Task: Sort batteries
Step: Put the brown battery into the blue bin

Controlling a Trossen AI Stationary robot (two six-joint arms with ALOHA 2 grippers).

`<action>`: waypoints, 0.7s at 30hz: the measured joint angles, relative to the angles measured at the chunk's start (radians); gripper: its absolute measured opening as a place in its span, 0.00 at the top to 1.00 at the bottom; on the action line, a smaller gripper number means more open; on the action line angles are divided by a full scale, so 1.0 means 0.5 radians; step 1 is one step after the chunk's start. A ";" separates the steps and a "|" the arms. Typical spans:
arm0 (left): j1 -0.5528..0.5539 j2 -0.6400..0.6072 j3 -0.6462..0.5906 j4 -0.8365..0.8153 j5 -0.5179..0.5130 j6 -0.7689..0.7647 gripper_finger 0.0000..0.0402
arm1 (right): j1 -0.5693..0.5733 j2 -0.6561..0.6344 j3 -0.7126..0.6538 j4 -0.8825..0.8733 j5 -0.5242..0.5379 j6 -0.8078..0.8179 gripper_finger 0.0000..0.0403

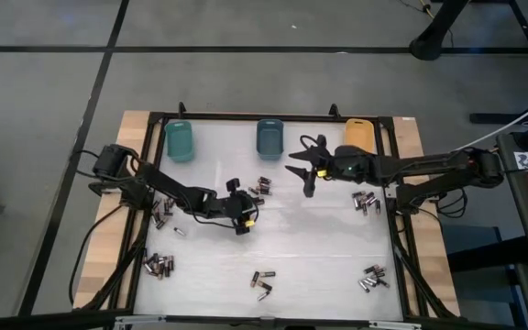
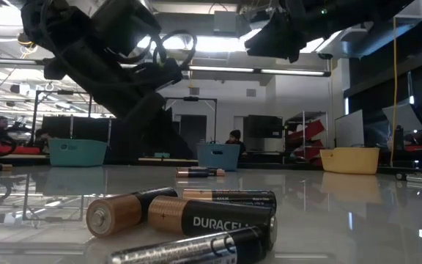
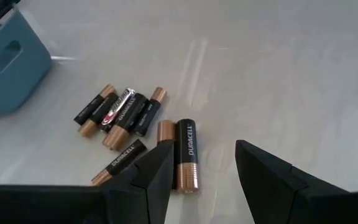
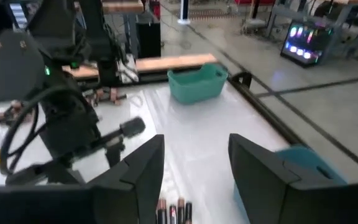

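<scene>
Three small bins line the far edge of the white table: a teal bin at left, a blue bin in the middle, an orange bin at right.

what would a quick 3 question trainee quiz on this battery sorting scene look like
1. True or false: the left gripper is holding a battery.
2. How many bins stand along the table's far edge? A) two B) three C) four
3. In the high view, the right gripper hovers just right of which bin?

Key
1. False. In the left wrist view its fingers stand apart and empty above the batteries.
2. B: the teal bin, the blue bin and the orange bin.
3. The blue bin.
</scene>
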 joint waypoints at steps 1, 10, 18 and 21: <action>0.002 0.000 0.000 -0.003 -0.004 0.003 0.60 | 0.000 0.000 0.000 -0.032 0.000 0.010 0.55; 0.015 0.000 0.000 0.060 -0.004 -0.047 0.60 | 0.000 0.000 0.000 -0.097 0.049 0.013 0.55; 0.008 0.005 -0.011 0.094 -0.004 -0.096 0.60 | 0.000 0.000 0.000 -0.077 0.049 0.012 0.55; 0.009 0.054 -0.012 0.099 -0.005 -0.131 0.60 | 0.000 0.000 0.000 -0.075 0.049 0.012 0.55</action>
